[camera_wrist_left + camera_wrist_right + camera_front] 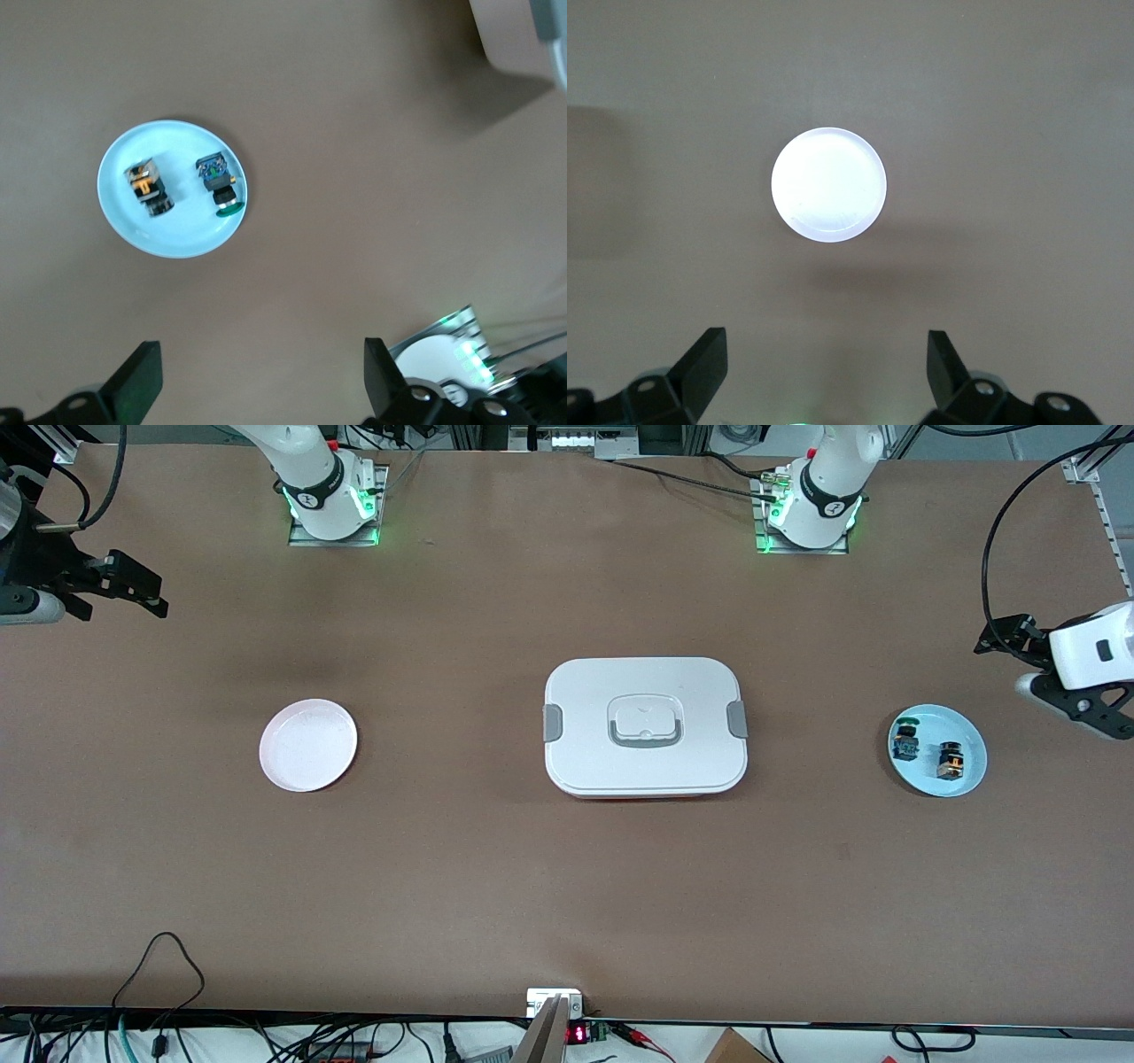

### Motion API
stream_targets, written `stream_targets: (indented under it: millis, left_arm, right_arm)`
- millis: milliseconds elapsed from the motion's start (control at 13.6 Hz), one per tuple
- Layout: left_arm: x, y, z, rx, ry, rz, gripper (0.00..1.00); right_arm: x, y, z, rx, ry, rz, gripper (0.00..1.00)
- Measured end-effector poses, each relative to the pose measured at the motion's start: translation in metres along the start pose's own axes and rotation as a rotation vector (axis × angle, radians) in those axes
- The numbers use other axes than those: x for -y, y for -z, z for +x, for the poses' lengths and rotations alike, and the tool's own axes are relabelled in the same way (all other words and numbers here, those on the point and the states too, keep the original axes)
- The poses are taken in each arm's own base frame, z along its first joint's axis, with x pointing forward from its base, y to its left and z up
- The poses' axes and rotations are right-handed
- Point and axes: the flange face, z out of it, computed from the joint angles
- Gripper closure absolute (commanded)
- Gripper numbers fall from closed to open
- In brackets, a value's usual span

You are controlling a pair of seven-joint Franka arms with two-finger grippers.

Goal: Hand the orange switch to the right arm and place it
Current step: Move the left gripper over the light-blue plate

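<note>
The orange switch (951,760), a tiny black block with an orange middle, lies on a light blue plate (939,722) toward the left arm's end of the table, beside a green-capped switch (905,740). The left wrist view shows the orange switch (149,189), the green-capped switch (219,184) and the plate (177,235). My left gripper (1063,695) is open and empty in the air beside the plate, also seen in its wrist view (261,381). My right gripper (133,589) is open and empty in the air at the right arm's end, also seen in its wrist view (826,372).
A white lidded box (645,726) with grey clips sits mid-table; its corner shows in the left wrist view (523,35). An empty white plate (308,745) lies toward the right arm's end and shows in the right wrist view (829,184). Cables run along the table's front edge.
</note>
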Motion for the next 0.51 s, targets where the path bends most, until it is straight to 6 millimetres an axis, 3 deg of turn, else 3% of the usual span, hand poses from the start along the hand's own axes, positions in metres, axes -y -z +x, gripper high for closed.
stream_targets:
  millis: [147,515]
  left_arm:
    - [0.019,-0.028,0.008,-0.005,-0.162,0.007,0.0]
    - [0.095,-0.102,0.015,-0.055,-0.598,0.047,0.0]
  right_arm:
    - [0.0,0.0,0.0,-0.002,0.001,0.0,0.0]
    - [0.001,0.006,0.002,-0.026,0.001,-0.001,0.0]
